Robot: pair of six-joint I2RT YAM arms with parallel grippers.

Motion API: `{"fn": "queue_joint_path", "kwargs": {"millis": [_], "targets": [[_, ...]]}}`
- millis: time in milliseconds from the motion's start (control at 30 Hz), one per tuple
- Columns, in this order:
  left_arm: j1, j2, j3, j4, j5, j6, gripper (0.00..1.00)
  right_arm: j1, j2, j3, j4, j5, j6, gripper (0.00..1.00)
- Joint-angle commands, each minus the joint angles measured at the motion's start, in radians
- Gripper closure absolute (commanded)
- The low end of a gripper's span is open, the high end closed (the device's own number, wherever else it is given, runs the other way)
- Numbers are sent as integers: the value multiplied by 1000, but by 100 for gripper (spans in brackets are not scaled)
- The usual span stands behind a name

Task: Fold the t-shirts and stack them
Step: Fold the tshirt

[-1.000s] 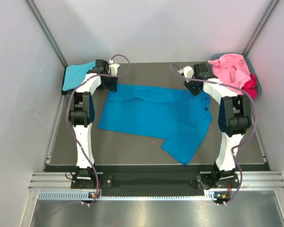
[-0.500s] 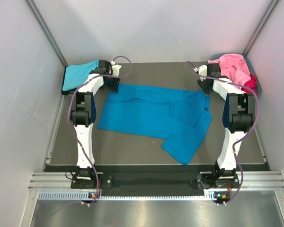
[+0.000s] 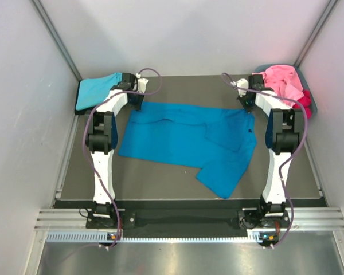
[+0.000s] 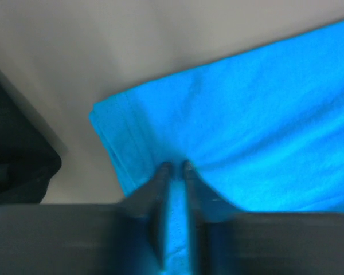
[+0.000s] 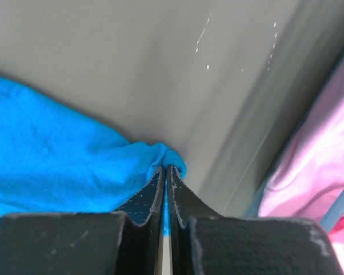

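My left gripper (image 4: 173, 166) and right gripper (image 5: 165, 168) clamp only thin hem of the blue t-shirt (image 3: 183, 137) near the surface's (image 3: 160, 179) far edge, so it may slip.

Lab robot cell: white panel walls (image 3: 189, 34), aluminium rail base (image 3: 63, 218).

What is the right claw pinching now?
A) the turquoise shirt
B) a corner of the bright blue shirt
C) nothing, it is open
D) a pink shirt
B: the right wrist view shows the right claw shut on a bunched corner of the bright blue shirt, the pink shirt lying apart beside it.
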Motion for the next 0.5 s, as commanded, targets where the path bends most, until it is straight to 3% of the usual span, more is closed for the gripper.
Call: {"fn": "queue_joint_path", "kwargs": {"millis": [0, 33, 467], "targets": [[8, 23, -40, -7, -98, 13, 94, -8, 58, 79, -14, -55, -17, 100], [8, 26, -37, -2, -104, 10, 100, -8, 69, 100, -14, -55, -18, 100], [2, 103, 65, 61, -203, 36, 100, -38, 302, 495, 41, 46, -64, 100]]}}
